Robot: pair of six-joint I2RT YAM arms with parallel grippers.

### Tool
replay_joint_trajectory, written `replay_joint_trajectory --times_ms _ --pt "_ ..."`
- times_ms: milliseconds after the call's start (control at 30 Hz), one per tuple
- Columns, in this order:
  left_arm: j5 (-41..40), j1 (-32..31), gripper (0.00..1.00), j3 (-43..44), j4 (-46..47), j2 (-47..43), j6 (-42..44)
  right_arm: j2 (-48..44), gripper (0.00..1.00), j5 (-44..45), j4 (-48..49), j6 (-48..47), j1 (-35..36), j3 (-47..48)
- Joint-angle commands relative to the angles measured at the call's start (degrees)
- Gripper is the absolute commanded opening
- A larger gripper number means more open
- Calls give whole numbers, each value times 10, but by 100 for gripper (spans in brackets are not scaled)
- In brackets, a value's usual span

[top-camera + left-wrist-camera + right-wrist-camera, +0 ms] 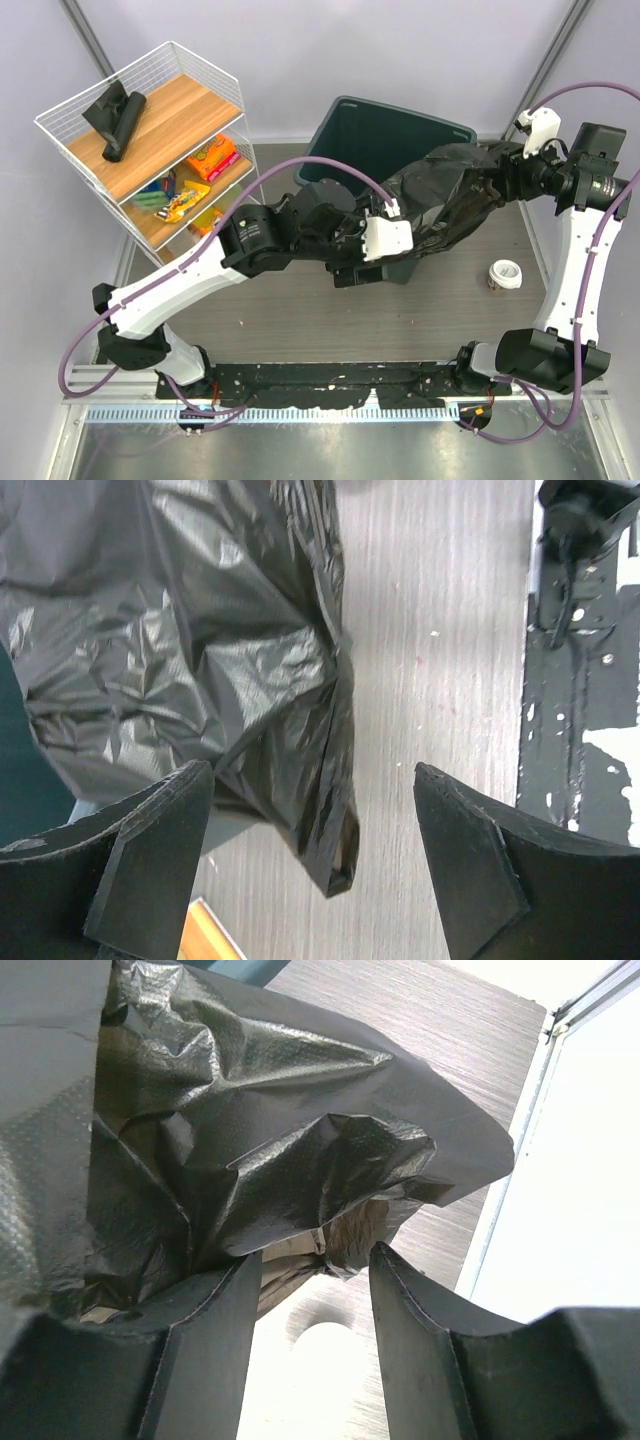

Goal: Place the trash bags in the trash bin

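Table (300, 310): grey wood-grain, carrying everything; arm bases along the bottom edge of the overhead view
Wire shelf rack (185, 110): white, upper left of the overhead view, snack packets (210, 158) on its lower shelves
Trash bin (345, 115): dark grey-green, upper centre, mouth open, and the part of its inside that shows looks bare
Crinkled black sack (445, 190): centre right, draped over the bin's near right rim, most of it outside the bin; its long axis runs from lower left to upper right, with one arm at each end
Left fingers (150, 870): spread wide and holding nothing; the sack fills the upper left of the wrist view and one loose corner hangs into the gap, touching neither finger
Right fingers (200, 1360): narrowly apart at the sack's upper-right end, with a fold of plastic at their tips; I cannot tell whether they pinch it
Deciding relation: the bin mouth lies up and to the left of the sack, so the sack probably has to travel that way; the right arm looks better placed to carry it
Rolled black bags (115, 120): on the rack's top shelf, well apart from the bin and from both arms
Tape roll (505, 273): white, alone at centre right
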Motion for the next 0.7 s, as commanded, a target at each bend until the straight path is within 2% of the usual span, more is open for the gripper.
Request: replay_joint_trajectory --times_ms 0,200,333,467,600,633,667 --pt "48 -12 86 40 7 22 -18 -6 52 -12 -12 -7 2 27" --pt "7 -30 88 52 26 58 -1 -5 52 -10 -15 -12 2 27" --pt "-20 -32 85 61 49 78 6 -4 52 -9 -20 -17 2 25" --pt "-71 -32 71 60 77 87 14 -4 52 -9 -22 -19 2 20" --pt "-89 -33 48 58 90 88 15 -4 52 -9 -21 -22 2 20" --pt "-92 -33 45 57 91 88 14 -3 52 -10 -21 -22 2 20" --pt "-96 -32 37 57 94 88 13 -2 52 -11 -22 -21 1 21"
